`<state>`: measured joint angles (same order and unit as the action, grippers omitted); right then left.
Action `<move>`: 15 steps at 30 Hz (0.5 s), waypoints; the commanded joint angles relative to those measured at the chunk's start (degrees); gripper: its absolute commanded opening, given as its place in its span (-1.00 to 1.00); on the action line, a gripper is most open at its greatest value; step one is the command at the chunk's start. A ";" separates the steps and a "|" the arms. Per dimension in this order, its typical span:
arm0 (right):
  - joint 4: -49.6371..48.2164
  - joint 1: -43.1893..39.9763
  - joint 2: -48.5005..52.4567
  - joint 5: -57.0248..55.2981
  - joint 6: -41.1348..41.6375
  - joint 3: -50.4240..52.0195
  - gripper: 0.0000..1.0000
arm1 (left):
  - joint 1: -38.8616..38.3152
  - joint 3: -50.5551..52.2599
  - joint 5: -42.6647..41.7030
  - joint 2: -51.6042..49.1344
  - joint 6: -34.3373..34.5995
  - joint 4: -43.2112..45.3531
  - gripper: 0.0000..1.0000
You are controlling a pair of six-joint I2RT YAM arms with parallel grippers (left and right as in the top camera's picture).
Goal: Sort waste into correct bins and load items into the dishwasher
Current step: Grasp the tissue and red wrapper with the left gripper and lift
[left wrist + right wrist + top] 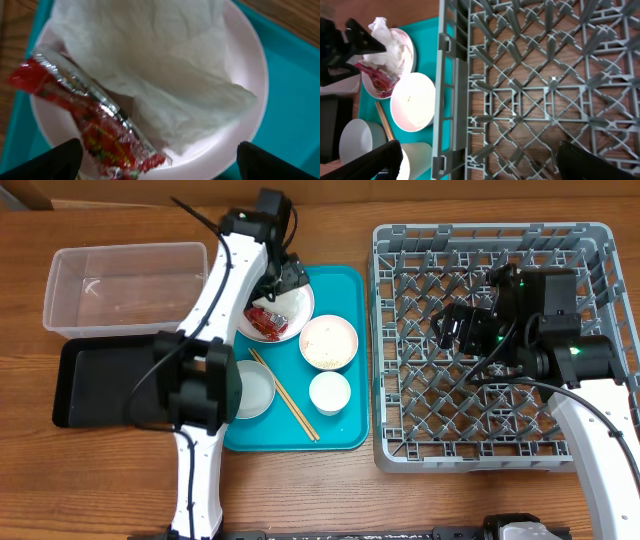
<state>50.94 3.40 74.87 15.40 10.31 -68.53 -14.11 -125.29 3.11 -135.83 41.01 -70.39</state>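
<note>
Now the left gripper (159, 156) hangs over the plate (252, 75) with jaws spread wide, gripping nothing. On that plate, at the teal tray's (295, 105) far end, lies the crumpled napkin (165, 75), with the red-and-white wrapper (95, 125) against its edge. The right gripper (477, 160), equally wide and empty, hovers above the dish rack (550, 90).

Left fingers (52, 162) spread wide, right fingers (372, 162) also spread wide.

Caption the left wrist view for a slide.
Open left end effector over a plate holding a crumpled napkin and red wrapper.
</note>
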 commanded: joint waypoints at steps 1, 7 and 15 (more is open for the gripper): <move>0.42 -0.22 0.07 -1.86 -0.04 -1.18 1.00 | 1.05 -0.70 -1.75 -2.89 1.92 1.09 1.00; 0.66 -0.22 0.07 -1.86 -0.04 -1.18 1.00 | 1.07 -0.70 -1.70 -6.25 1.88 2.29 1.00; 0.68 -0.22 0.07 -1.86 -0.02 -1.18 1.00 | 1.07 -0.44 -1.68 -8.94 1.84 2.08 0.54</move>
<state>51.81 3.40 74.87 14.13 10.33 -68.53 -13.10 -125.29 1.69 -142.67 42.35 -68.12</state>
